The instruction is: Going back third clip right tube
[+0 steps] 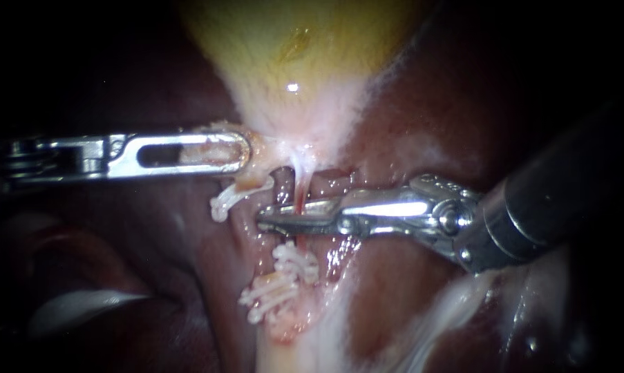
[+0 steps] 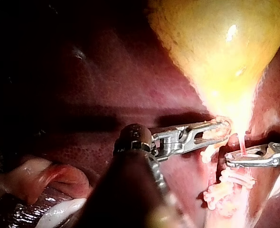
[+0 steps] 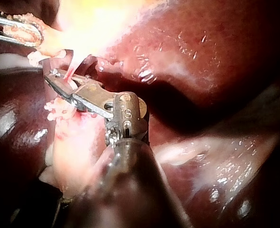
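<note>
Endoscope view: liver dark, wet, fills background. Gallbladder yellow, taut, narrows to neck. Left instrument claw pinching gallbladder at neck. Right instrument claw narrowly spread, straddling right tube just below neck. Tube looks thin, soft, slippery and probably tears easily: take it crosswise only, no pulling. Clips bunched under claw, lone clip left of tube. Third clip hidden by claw; tube's lower end lost among clips.

Left instrument, right instrument: two. Clips: several. Gallbladder: one. Liver: one.
</note>
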